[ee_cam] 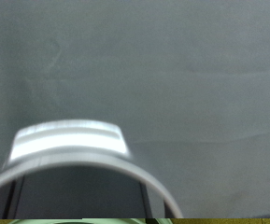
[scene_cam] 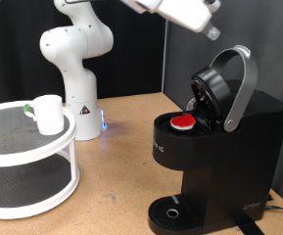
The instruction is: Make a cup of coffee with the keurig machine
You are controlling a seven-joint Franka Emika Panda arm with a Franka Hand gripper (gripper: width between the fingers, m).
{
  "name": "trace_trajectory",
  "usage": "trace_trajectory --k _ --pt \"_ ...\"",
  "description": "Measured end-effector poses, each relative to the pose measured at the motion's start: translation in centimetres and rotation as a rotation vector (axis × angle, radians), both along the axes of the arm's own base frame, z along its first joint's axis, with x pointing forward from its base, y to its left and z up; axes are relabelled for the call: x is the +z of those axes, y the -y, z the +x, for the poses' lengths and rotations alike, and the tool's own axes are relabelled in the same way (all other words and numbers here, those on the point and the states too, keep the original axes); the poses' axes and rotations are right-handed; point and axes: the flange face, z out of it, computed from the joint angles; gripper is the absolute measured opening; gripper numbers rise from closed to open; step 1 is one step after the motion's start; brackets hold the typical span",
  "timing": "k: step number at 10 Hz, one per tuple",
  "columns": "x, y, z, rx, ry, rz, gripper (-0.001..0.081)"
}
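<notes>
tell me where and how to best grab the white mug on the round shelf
Probably the cup's rim or body, coming from above: it stands upright on the white round shelf's top tier, open side up. Its handle faces the exterior view's left, so a grip across the wall looks simplest.

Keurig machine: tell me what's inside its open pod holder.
The keurig machine has its lid raised; a red-topped pod sits in the holder. The pod's body below is hidden.

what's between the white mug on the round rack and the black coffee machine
In the exterior view, only bare brown tabletop separates the small white mug from the black boxy coffee machine; the white robot base stands further back.
</notes>
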Motion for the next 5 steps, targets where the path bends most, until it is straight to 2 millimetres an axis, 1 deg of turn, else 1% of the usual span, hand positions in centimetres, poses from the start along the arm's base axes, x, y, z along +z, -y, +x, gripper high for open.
trace_trajectory --k 5 --pt "2.6 -7.3 -0.1 0.035 0.03 -0.014 0.08"
